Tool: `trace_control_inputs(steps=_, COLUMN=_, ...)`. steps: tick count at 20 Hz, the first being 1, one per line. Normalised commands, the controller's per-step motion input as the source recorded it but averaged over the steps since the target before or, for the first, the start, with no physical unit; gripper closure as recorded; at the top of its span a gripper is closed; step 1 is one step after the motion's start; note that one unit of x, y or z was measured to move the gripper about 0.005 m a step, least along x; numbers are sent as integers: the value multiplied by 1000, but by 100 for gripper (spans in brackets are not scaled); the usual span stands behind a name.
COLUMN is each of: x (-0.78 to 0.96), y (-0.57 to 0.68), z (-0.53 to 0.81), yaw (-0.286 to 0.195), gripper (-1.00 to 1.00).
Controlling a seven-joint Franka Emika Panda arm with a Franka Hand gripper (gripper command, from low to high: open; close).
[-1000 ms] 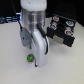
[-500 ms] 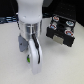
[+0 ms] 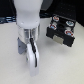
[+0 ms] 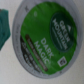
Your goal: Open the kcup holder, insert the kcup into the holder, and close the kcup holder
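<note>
The kcup (image 4: 46, 34) fills the wrist view: a round pod with a green lid, white lettering and a white rim, lying on the pale table. The camera is very close above it. In the exterior view the kcup is hidden behind my white arm, whose lower end, the gripper (image 3: 33, 66), reaches down to the table near the front. One of its fingertips, teal, shows at the wrist view's left edge. The kcup holder (image 3: 61, 29) is a black box at the exterior view's right, with rows of round slots showing on top, some holding pods.
The teal fingertip (image 4: 3, 27) lies at the edge of the wrist view beside the pod. A grey part (image 3: 21, 48) juts from the arm toward the exterior view's left. Dark background runs behind the table's far edge.
The arm has come down and forward over the spot where the green pod lay a second ago, and now covers it in the exterior view.
</note>
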Motion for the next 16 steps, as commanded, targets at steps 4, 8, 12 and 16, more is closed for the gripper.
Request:
trace_control_inputs(steps=4, x=113, y=24, z=128, yaw=-55, gripper=100)
trace_control_inputs(steps=8, x=56, y=61, z=153, yaw=-35, gripper=100)
trace_control_inputs(steps=12, x=22, y=53, z=78, yaw=-10, gripper=100)
trace_control_inputs(steps=16, x=-6, y=44, z=31, yaw=2, gripper=100)
